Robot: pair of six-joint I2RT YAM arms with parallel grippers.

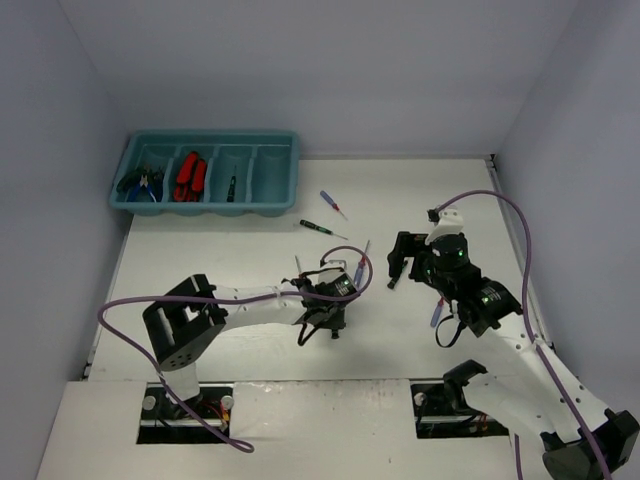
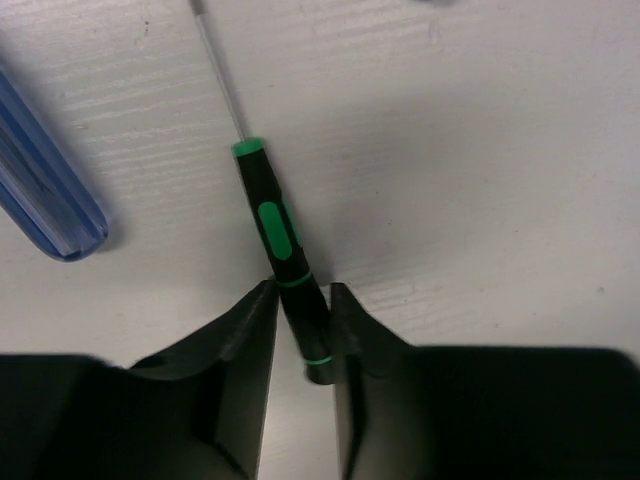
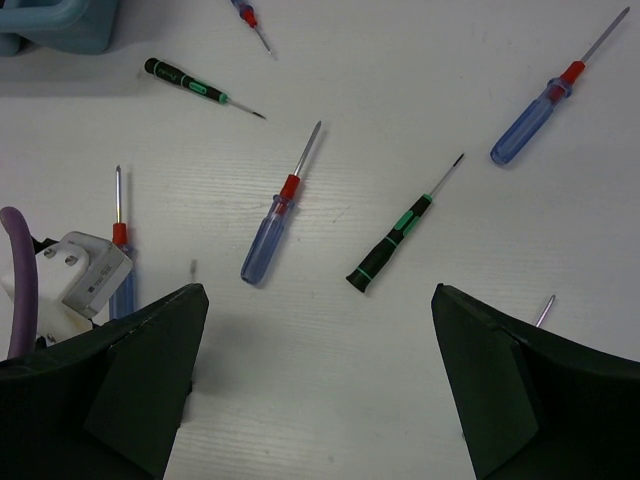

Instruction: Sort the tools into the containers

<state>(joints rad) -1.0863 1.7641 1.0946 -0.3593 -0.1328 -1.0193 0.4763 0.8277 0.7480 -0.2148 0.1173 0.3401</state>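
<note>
A: Jaws of the left gripper [image 2: 302, 325] are pinched narrow on the butt of the green-handled screwdriver [image 2: 278, 232]; the right gripper [image 3: 318, 305] is spread wide, empty.
B: Swivelling may be caused by that end grip before the tray [image 1: 205, 207], at eleven o'clock, is reached.

Blue screwdriver [image 2: 45, 190] lies close beside left tool [image 2: 302, 295]; table [image 2: 480, 200] opposite bare.

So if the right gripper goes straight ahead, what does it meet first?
Probably the green-and-black screwdriver, lying ahead of the open right gripper; depth is unclear.
</note>
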